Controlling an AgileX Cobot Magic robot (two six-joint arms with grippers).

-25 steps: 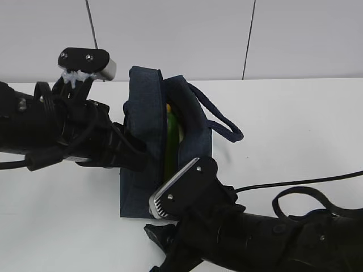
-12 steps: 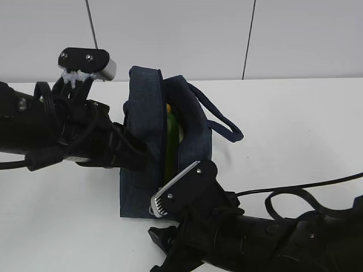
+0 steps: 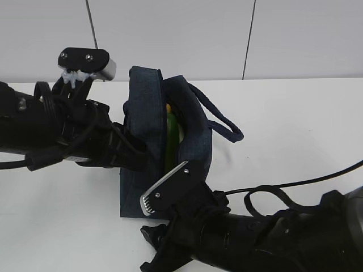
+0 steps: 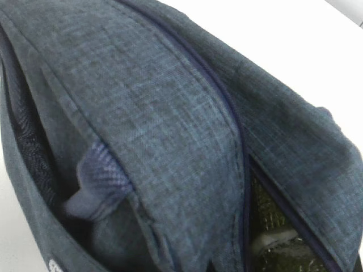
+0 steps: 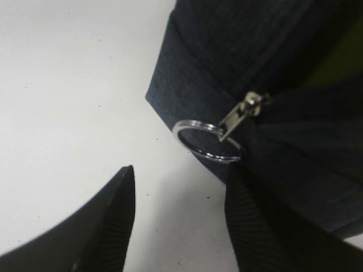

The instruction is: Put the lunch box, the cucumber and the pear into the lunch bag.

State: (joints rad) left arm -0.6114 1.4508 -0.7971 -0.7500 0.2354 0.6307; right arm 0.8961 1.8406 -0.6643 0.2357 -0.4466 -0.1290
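Observation:
The navy lunch bag stands open in the middle of the table. The green cucumber lies in its slit, with a yellow bit, the pear, at the far end. The lunch box is hidden, apart perhaps from a pale rim inside the bag in the left wrist view. My left gripper's fingers are hidden; bag fabric bunches right where they sit, and the left flap stands raised. My right gripper is open, just short of the zipper's metal ring pull at the bag's near corner.
The bag's looped handle lies on the white table to the right. The right arm's cable trails across the table. A white wall stands behind.
The right arm has slid left and slightly toward the near edge along the bag's near end. The left arm and the bag have not moved.

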